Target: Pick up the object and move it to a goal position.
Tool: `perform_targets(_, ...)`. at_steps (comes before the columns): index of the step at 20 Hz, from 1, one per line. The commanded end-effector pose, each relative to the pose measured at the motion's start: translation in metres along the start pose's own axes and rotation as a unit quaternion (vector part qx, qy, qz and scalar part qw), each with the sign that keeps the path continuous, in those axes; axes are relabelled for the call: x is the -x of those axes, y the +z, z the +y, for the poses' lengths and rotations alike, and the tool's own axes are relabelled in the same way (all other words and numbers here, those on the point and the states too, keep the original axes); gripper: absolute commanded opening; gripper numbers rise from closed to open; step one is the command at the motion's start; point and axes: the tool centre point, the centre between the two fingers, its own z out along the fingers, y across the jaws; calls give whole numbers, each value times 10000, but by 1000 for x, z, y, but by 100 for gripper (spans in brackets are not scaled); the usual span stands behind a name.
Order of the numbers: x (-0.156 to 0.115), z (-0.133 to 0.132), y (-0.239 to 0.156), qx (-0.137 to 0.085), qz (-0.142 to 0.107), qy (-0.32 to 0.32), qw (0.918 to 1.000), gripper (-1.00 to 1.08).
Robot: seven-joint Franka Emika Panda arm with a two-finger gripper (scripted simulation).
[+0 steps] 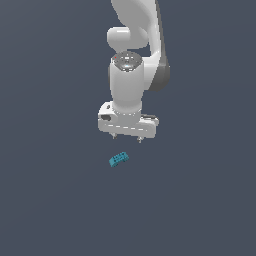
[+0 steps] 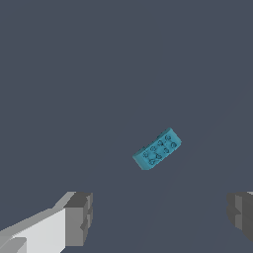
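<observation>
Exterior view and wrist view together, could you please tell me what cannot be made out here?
- Arm base: cut off by the exterior view's top edge.
- End effector fingers: tiny in the exterior view; cropped by the wrist view's edges.
- Brick studs: too small in the exterior view.
- Goal position: no marker shows in either view.

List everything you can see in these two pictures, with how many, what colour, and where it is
brick: one, teal-blue, studs up, lying on the surface just below the gripper in the exterior view, apart from it; in the wrist view it lies at a slant, ahead of the fingers and not between them.
surface: one, plain dark grey-blue, filling the background of both views.
arm: one, white with grey joints, coming down from the top of the exterior view.
gripper: one, white body with dark grey fingers, open, holding nothing.
</observation>
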Motion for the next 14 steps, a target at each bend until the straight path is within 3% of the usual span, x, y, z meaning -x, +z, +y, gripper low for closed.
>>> perform_targets(1,-1,2,8,-7,-28,298,9996,100)
perform_targets(7,-4,8,30,-11,-104,1190,9928,100)
perform_targets(14,-7,17,58,16,-184,2251,9742,100)
